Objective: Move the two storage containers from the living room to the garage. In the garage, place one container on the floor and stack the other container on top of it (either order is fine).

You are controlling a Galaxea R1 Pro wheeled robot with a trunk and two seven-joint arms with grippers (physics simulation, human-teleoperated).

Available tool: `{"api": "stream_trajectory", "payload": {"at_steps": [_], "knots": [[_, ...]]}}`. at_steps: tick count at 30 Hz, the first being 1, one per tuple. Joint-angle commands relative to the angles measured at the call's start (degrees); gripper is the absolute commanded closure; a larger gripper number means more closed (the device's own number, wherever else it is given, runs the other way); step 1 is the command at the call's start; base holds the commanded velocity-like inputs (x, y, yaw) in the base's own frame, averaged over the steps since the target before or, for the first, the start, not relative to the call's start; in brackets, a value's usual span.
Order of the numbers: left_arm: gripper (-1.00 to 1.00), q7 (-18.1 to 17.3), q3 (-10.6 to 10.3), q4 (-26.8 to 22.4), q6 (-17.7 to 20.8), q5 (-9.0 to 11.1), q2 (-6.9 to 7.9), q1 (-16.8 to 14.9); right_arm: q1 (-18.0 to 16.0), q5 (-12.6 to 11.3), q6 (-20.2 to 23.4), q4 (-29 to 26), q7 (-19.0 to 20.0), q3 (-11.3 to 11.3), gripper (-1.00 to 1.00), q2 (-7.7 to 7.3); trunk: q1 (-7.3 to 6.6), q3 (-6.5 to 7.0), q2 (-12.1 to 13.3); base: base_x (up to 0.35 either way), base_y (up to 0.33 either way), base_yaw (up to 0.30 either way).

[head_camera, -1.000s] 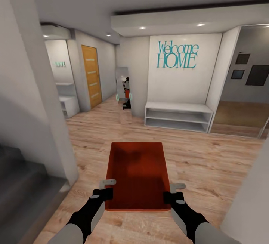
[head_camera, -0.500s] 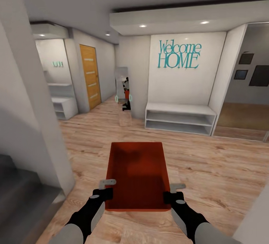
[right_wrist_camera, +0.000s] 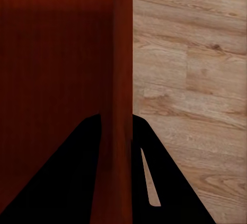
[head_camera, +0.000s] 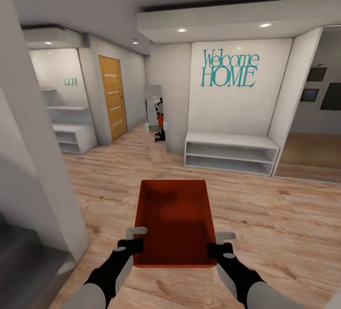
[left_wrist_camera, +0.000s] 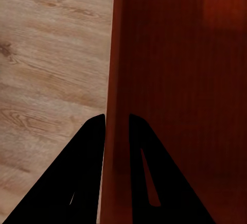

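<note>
I hold one red-orange storage container [head_camera: 174, 221] out in front of me, above the light wood-plank flooring. My left gripper [head_camera: 135, 238] is shut on its left wall and my right gripper [head_camera: 219, 242] on its right wall. In the left wrist view the container wall [left_wrist_camera: 117, 80] runs between my two dark fingers [left_wrist_camera: 87, 147], with my left gripper [left_wrist_camera: 117, 123] clamped on it. In the right wrist view the wall [right_wrist_camera: 122, 54] sits likewise in my right gripper [right_wrist_camera: 117, 121]. The bin is empty inside.
A white pillar [head_camera: 33, 157] stands close on my left. Ahead are a low white shelf bench [head_camera: 229, 150] under teal "Welcome HOME" lettering [head_camera: 229, 68], a tall mirror [head_camera: 155, 122], an orange-wood door [head_camera: 112, 96], and white shelves [head_camera: 71, 136] at the far left. A doorway [head_camera: 315, 129] opens at right.
The whole view has grown nearer as my base moves straight ahead; the left pillar and dark stairs recede to the edge. The container and both grippers keep the same pose.
</note>
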Motion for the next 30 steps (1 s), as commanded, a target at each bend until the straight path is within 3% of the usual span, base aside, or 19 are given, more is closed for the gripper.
{"api": "stream_trajectory", "payload": {"at_steps": [1,30], "knots": [[1.00,3.37,1.94,-0.27,0.41,-0.82,0.41,0.00,-0.01,-0.84,0.02,-0.08,-0.01,-0.66,1.00,-0.06,0.05,-0.02,-0.04,0.323,0.000,0.000],[1.00,3.37,1.94,-0.27,0.41,-0.82,0.40,0.00,-0.03,-0.90,0.02,-0.14,0.19,-0.74,1.00,0.03,0.05,-0.02,-0.04,0.323,0.000,0.002]]}}
